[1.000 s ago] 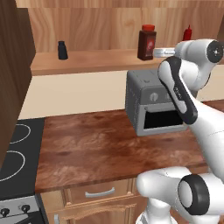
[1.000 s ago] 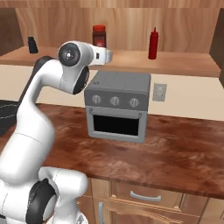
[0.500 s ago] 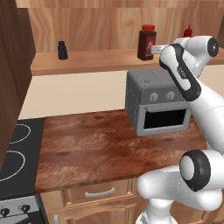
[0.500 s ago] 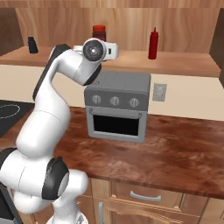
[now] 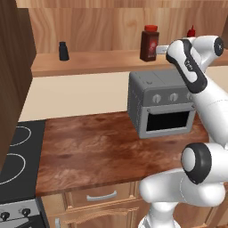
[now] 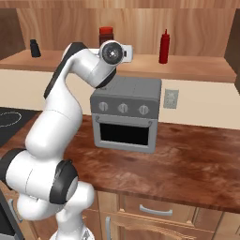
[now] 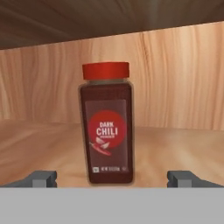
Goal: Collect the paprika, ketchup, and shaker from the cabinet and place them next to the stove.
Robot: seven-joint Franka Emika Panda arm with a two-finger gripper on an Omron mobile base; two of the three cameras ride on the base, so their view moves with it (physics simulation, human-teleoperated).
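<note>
1. One paprika (image 7: 106, 124) jar, red-capped, on the cabinet (image 5: 102, 60) shelf.
2. One ketchup (image 6: 163, 46) bottle, at 3 o'clock of the jar in the right base view.
3. One shaker (image 5: 63, 51), black, at 9 o'clock of the jar.
4. One toaster oven (image 6: 126, 115) with three knobs.
5. One stove (image 5: 18, 156), two ring outlines showing.
6. One counter (image 5: 93, 149).

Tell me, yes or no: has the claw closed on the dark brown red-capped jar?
No: in the hand view the dark brown red-capped jar stands upright on the light wooden shelf, clear of the open claw.
</note>
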